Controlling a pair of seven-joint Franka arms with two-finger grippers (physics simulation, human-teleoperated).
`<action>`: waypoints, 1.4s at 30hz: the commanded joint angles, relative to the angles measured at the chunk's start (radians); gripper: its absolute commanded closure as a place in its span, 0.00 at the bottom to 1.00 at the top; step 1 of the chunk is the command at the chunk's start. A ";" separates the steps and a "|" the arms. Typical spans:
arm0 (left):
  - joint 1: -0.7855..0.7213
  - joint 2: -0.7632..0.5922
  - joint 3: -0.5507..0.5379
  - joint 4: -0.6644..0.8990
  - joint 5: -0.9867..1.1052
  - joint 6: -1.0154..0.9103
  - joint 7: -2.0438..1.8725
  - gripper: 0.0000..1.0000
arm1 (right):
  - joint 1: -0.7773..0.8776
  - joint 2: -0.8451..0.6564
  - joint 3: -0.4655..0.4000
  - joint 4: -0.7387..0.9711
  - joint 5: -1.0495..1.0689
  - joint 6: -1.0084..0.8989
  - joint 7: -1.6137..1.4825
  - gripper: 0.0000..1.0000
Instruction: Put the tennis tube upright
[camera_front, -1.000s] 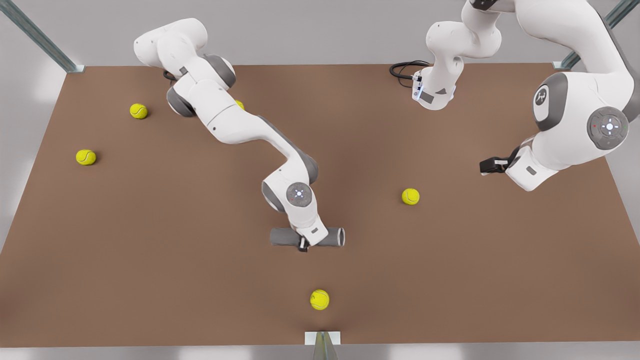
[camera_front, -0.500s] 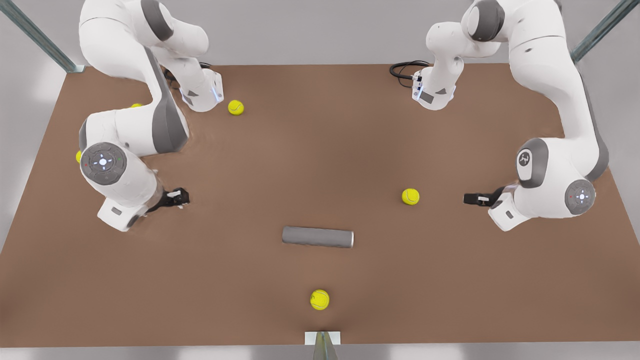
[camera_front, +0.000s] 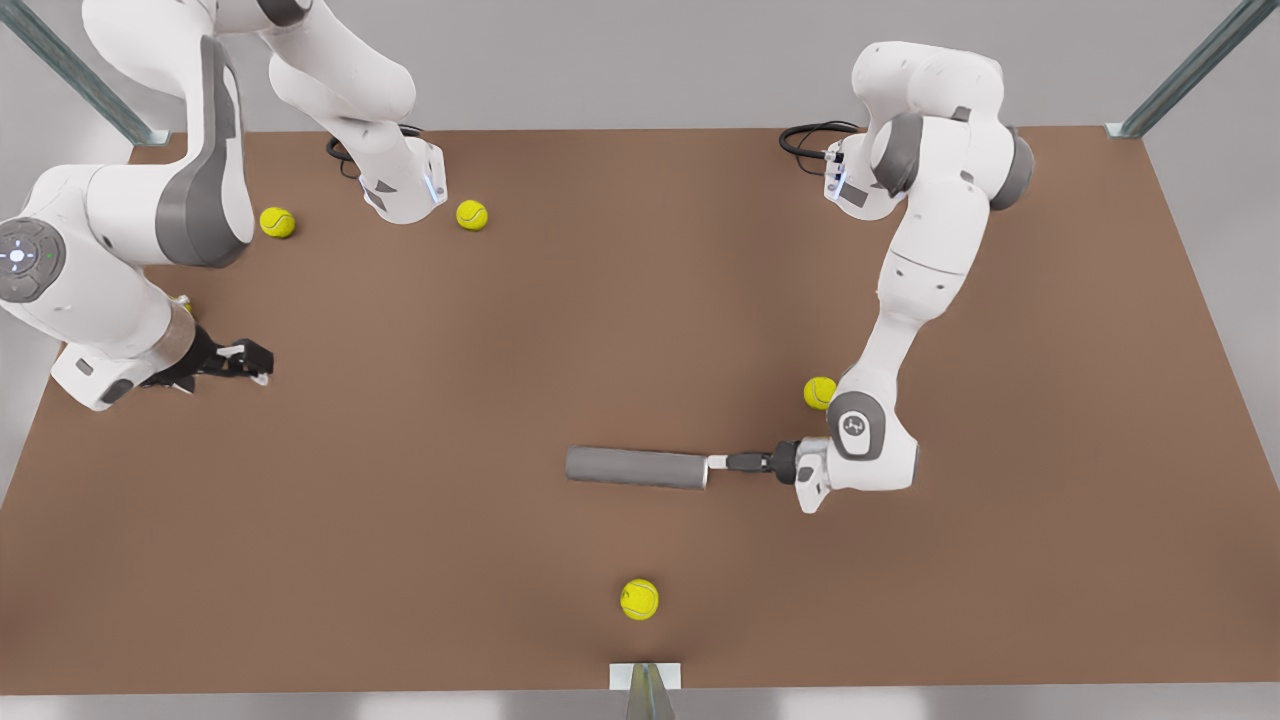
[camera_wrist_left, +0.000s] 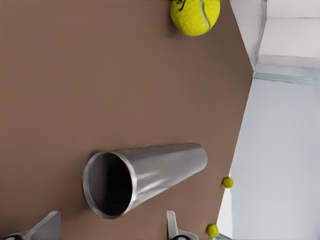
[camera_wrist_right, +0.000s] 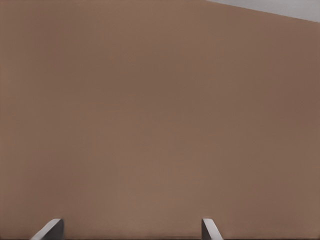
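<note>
Tennis tube (camera_front: 636, 467) lying flat mid-table (camera_front: 500, 350), left gripper (camera_front: 716, 462) at its open rimmed end, fingers spread, right gripper (camera_front: 258, 358) waiting well apart, fingers spread over bare tabletop.

Counting one tennis tube (camera_front: 636, 467), lying just ahead of the left gripper (camera_front: 716, 463); two grippers, the right gripper (camera_front: 255, 358) waiting well apart; five yellow tennis balls (camera_front: 639, 599), one half-hidden behind the right arm.
</note>
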 joint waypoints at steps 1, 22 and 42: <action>0.000 0.006 -0.006 0.002 -0.091 0.004 0.000 0.00 | 0.007 -0.006 0.001 0.001 0.001 0.001 0.001 0.00; -0.012 0.029 -0.034 0.015 -0.089 -0.004 0.064 0.00 | 0.147 0.057 -0.103 0.076 0.016 -0.045 -0.007 0.00; -0.019 0.033 -0.080 -0.008 -0.089 -0.024 0.080 0.30 | 0.110 0.071 -0.106 0.065 0.062 -0.091 0.019 0.00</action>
